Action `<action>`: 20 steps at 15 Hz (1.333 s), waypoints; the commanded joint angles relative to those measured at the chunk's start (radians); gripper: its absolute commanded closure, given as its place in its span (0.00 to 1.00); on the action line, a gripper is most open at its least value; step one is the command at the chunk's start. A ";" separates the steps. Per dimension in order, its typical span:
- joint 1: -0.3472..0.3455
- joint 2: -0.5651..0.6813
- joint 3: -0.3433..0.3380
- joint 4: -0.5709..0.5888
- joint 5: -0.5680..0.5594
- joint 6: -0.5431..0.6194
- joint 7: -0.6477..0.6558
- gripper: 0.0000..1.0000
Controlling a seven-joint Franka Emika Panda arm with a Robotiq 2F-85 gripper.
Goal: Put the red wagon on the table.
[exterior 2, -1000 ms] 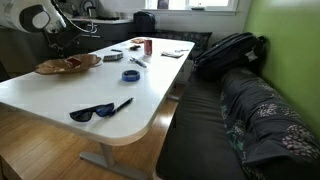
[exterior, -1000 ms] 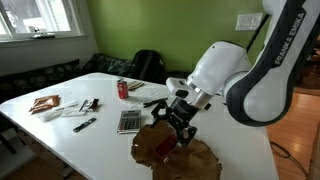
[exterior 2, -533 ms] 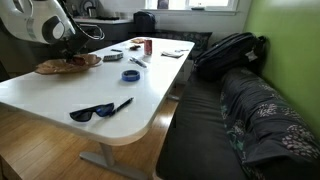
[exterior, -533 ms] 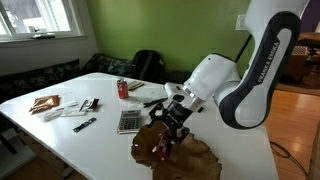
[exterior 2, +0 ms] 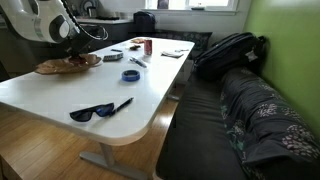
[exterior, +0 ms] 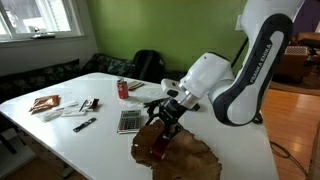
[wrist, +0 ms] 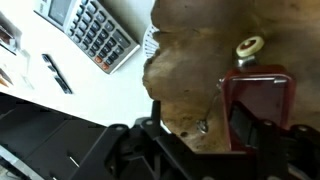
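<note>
The black two-fingered gripper (wrist: 197, 128) stands open at a moderate spread, its jaws holding nothing; the small, flat red wagon (wrist: 258, 98) lies on the irregular brown wooden slab (wrist: 195, 50), just ahead of one finger (whether they touch I cannot tell). In an exterior view the white robot arm (exterior: 215, 85) bends down over the slab, the claw hanging just above the wagon. Beyond the slab's edge, off to the claw's side, a grey calculator (wrist: 95, 32) sits on the large white smooth-topped table (wrist: 60, 85).
</note>
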 commanded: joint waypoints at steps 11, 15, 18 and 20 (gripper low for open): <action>-0.001 -0.009 0.006 0.020 -0.124 -0.003 0.190 0.97; -0.059 -0.079 0.069 -0.007 -0.086 0.009 0.208 0.99; -0.004 -0.201 -0.058 -0.031 -0.064 0.094 0.294 0.99; -0.012 -0.272 -0.108 -0.059 0.004 0.144 0.255 0.99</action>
